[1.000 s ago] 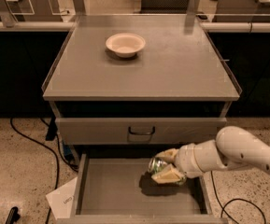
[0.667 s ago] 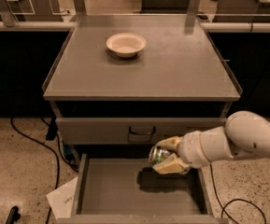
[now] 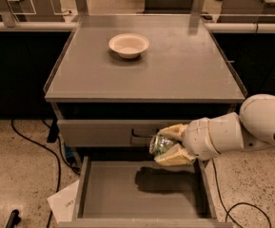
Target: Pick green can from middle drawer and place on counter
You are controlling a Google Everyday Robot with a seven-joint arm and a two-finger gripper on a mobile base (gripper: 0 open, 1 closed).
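The green can (image 3: 160,145) is held in my gripper (image 3: 168,144), whose cream fingers (image 3: 175,156) are shut around it. It hangs above the open middle drawer (image 3: 142,194), in front of the closed drawer front above, with its shadow on the drawer floor. The white arm reaches in from the right. The grey counter (image 3: 175,65) lies above and behind, higher than the can.
A cream-white bowl (image 3: 129,45) sits on the counter's far left part. The grey drawer front (image 3: 103,133) with a dark handle is just behind the can. Cables and a white sheet (image 3: 65,201) lie on the speckled floor to the left.
The gripper has lifted the can up out of the drawer, from near the drawer floor to the height of the drawer front above.
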